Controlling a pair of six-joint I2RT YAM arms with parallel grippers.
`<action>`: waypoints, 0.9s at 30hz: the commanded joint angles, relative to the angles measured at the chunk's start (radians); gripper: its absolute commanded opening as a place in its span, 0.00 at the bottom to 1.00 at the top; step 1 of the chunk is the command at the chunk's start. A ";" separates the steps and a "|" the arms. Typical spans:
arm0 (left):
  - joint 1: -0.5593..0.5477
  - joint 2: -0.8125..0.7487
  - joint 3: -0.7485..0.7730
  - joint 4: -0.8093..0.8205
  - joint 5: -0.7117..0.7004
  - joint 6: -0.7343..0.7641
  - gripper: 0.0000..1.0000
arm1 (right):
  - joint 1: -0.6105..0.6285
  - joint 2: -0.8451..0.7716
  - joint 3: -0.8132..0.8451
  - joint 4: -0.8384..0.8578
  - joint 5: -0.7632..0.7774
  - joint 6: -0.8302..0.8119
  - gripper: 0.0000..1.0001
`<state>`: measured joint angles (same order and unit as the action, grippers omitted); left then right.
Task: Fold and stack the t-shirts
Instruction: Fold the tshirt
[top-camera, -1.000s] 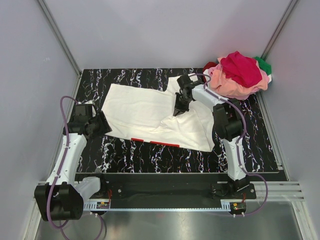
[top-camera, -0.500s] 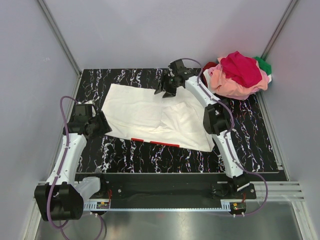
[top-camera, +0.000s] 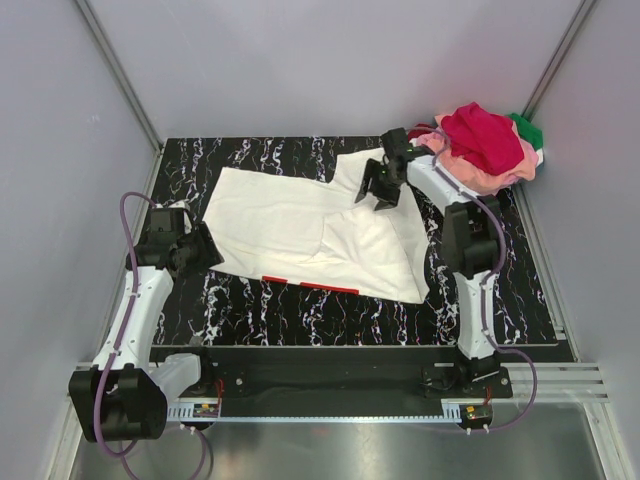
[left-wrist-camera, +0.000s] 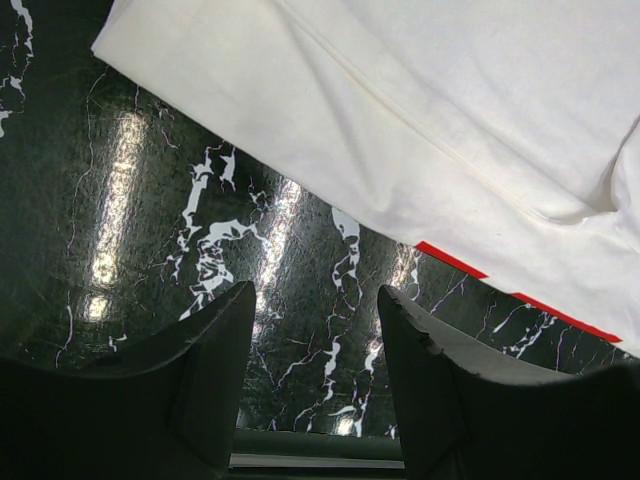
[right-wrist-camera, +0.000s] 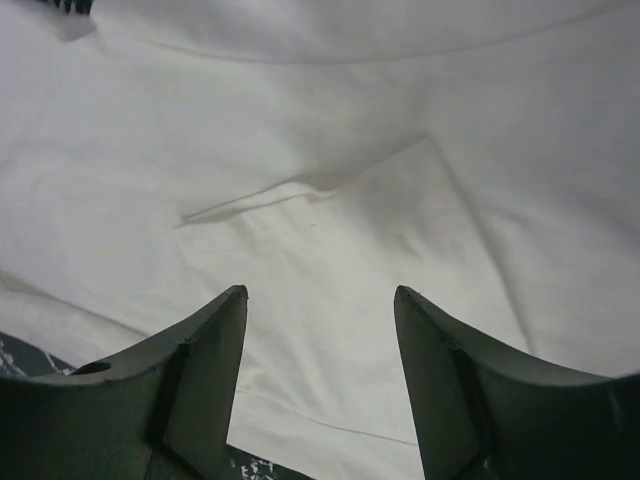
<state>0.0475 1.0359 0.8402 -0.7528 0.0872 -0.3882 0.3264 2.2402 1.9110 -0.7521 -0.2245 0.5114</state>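
The soft, light white cloth t-shirt (top-camera: 290, 215), spread on the black marbled tabletop (top-camera: 300, 312), is judged best pinched at a hem corner, while the left gripper (left-wrist-camera: 315, 300) and right gripper (right-wrist-camera: 320, 295) are seen parted and empty.

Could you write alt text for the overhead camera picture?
A white cloth t-shirt with a red strip along its near edge lies spread on a black marble-patterned table. The right gripper hangs open over its far right part, the left gripper open beside its left edge. A heap of pink, magenta and green t-shirts sits at the far right corner.
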 joint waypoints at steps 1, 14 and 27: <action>0.002 0.000 -0.003 0.041 0.013 0.014 0.57 | -0.044 -0.148 -0.050 0.005 0.103 -0.068 0.67; 0.251 0.229 -0.013 0.067 0.068 -0.087 0.77 | -0.040 -0.773 -0.846 -0.021 0.239 0.140 0.83; 0.282 0.492 0.003 0.208 0.023 -0.235 0.68 | -0.043 -0.880 -1.119 0.063 0.179 0.193 0.75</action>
<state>0.3241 1.5078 0.8127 -0.6144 0.1333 -0.5777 0.2852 1.3518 0.8062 -0.7555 -0.0208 0.6861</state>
